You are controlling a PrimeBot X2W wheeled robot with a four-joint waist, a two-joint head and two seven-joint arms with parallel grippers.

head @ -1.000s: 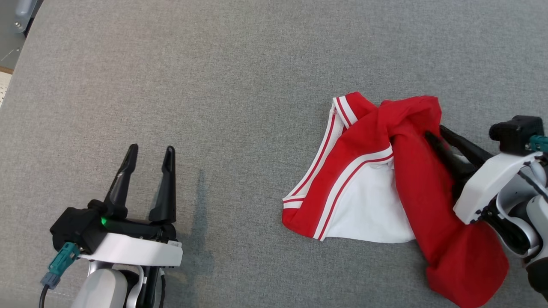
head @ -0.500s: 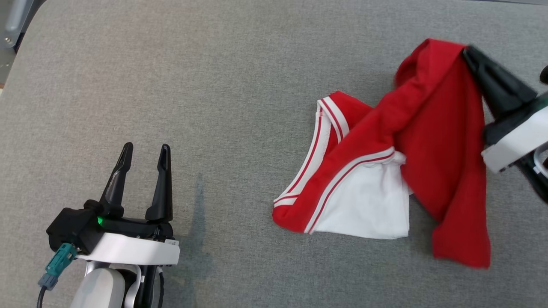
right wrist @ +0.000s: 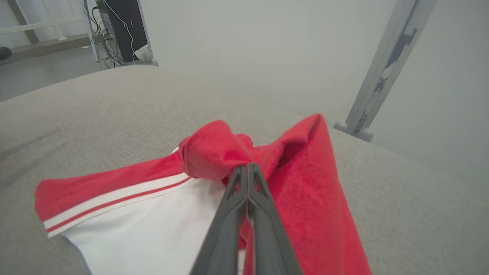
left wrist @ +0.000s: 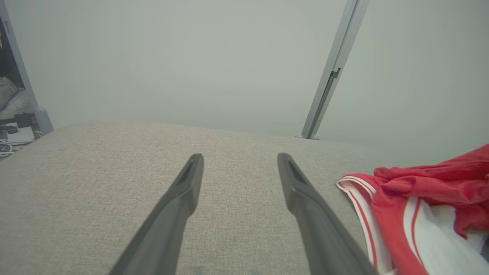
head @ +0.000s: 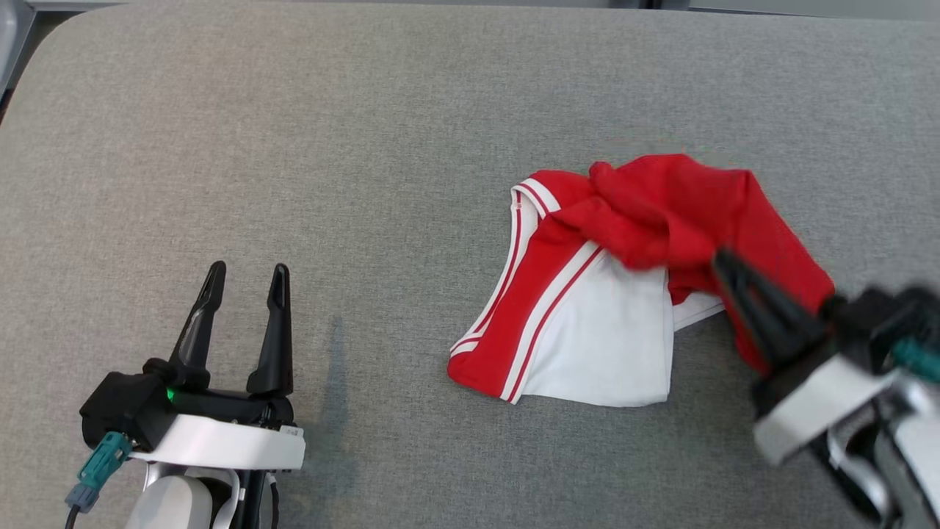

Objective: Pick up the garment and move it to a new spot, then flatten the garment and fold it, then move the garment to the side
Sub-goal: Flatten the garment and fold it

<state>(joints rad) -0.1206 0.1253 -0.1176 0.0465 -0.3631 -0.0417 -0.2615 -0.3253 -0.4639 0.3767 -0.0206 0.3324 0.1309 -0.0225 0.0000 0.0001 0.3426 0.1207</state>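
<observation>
The garment [head: 580, 338], red and white with striped trim, lies crumpled on the grey cushioned surface [head: 367, 147], right of centre. Its red part is bunched up over the white part. My right gripper [head: 723, 261] reaches in from the lower right, blurred, with its tips in the red cloth. The right wrist view shows that gripper [right wrist: 246, 167] shut, pinching a raised fold of the garment [right wrist: 305, 198]. At the lower left my left gripper [head: 246, 275] stands open with nothing in it, well clear of the cloth. In the left wrist view it [left wrist: 238, 162] is open, with the garment [left wrist: 420, 198] to its right.
The grey surface's rounded far edge [head: 470, 6] runs along the top. A metal post [right wrist: 378, 80] stands beyond that edge, with cables and a dark cabinet [right wrist: 122, 26] on the floor further off.
The right gripper shut on the red cloth, lifted it up and away, then swung back down and nearer. The red part now lies bunched on top. The left gripper held still.
</observation>
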